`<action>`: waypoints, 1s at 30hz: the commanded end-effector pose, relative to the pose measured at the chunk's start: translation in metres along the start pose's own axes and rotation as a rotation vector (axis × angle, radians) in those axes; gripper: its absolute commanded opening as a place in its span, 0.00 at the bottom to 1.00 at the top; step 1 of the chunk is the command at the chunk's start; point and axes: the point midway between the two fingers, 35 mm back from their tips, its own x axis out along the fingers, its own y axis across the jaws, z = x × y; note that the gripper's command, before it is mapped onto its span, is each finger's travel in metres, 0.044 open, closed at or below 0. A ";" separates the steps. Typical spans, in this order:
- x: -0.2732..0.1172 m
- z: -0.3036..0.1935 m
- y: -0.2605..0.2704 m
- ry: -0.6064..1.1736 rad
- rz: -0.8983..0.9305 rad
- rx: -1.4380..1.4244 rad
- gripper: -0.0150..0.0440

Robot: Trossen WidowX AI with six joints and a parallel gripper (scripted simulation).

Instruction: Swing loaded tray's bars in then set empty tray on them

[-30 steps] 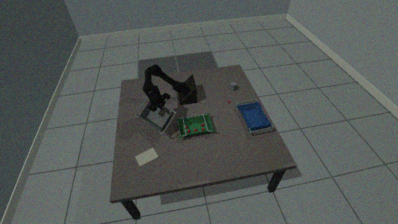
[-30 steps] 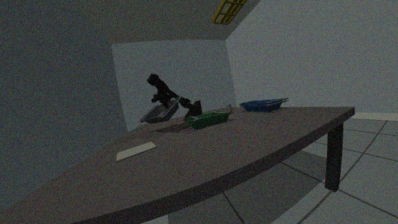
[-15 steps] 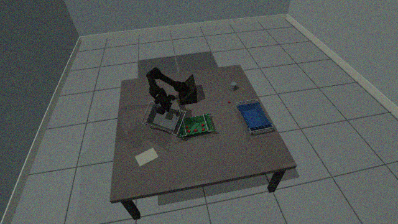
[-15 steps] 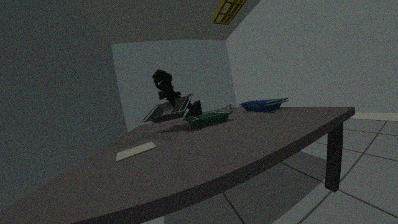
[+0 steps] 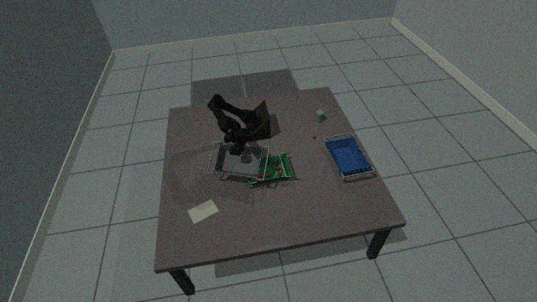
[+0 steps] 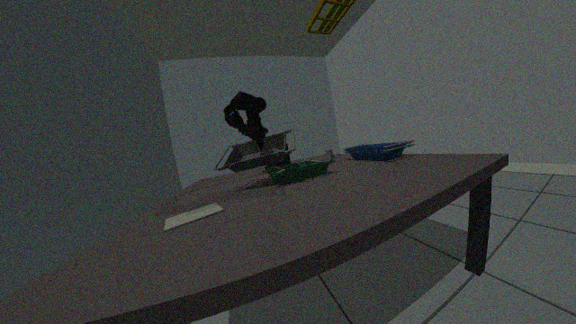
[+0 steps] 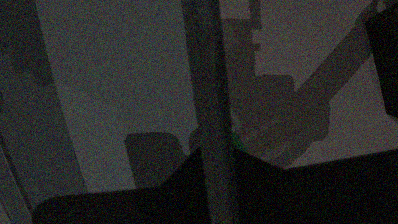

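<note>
Holding 1 grey tray (image 5: 240, 173) (image 6: 258, 160), tilted, centre-left of frame, my gripper (image 5: 237, 152) (image 6: 261, 148) (image 7: 212, 153) clamped on its wall; likely light, stiff, prone to pivot at 1 grip.

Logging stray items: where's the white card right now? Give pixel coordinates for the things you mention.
In the top view, the white card (image 5: 203, 210) (image 6: 193, 216) lies flat on the table's near-left part, below the gray tray (image 5: 239, 174) (image 6: 258, 160) that the gripper (image 5: 244, 156) (image 6: 261, 148) holds.
</note>
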 end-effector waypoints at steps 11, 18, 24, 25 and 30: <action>-0.011 -0.066 -0.010 -0.021 0.031 -0.218 0.25; -0.012 -0.097 -0.022 -0.044 0.040 -0.322 0.25; -0.013 -0.123 -0.034 -0.068 0.050 -0.409 0.25; -0.013 -0.127 -0.036 -0.072 0.051 -0.424 0.25; -0.013 -0.133 -0.040 -0.078 0.054 -0.446 0.25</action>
